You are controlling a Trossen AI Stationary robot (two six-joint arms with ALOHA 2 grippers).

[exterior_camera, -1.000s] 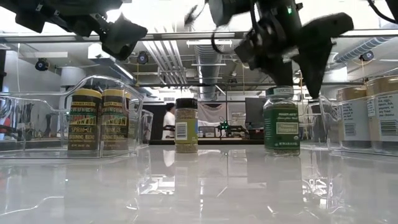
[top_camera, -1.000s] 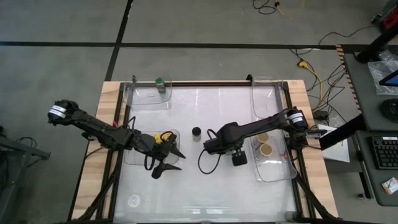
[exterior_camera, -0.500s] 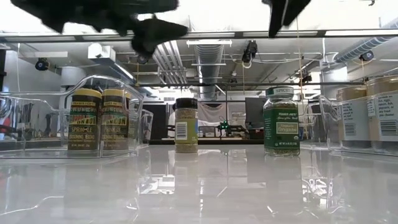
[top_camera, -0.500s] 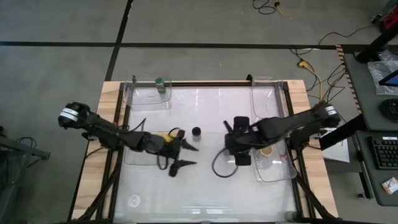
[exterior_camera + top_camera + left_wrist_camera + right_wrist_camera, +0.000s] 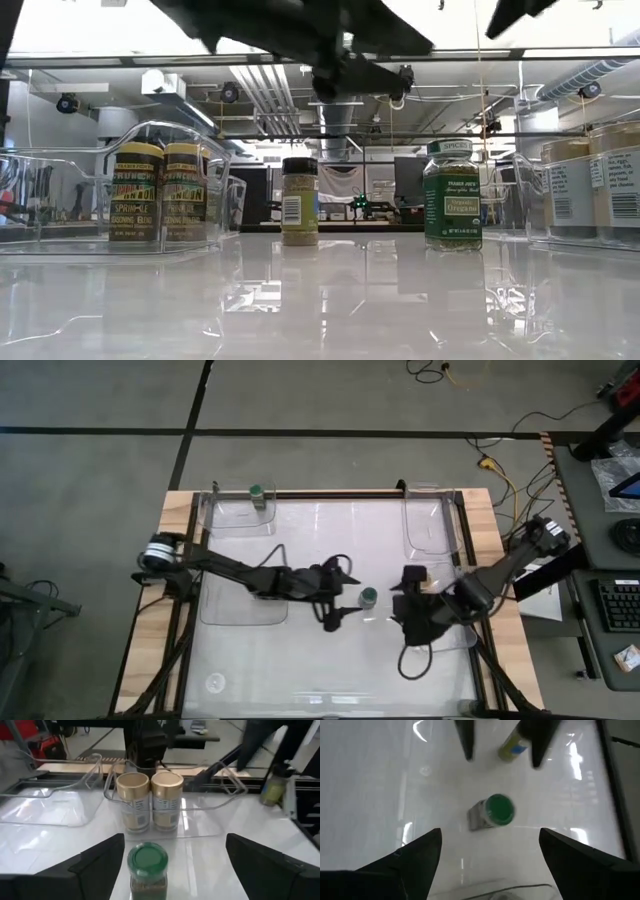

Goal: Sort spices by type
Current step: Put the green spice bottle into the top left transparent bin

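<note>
Two dark arms reach over the white table [image 5: 330, 670], meeting near its middle, with clear trays [image 5: 240, 510] at the corners. Left gripper [image 5: 340, 598] and right gripper [image 5: 405, 598], each with jaws spread apart and empty, flank a green-lidded spice jar [image 5: 369, 597] standing upright between them. Smaller still, two tan-lidded jars [image 5: 150, 800] stand touching in the tray beyond it.

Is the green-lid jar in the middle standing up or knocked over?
Standing up. The green-lid jar sits with its lid on top, base on the table.
</note>
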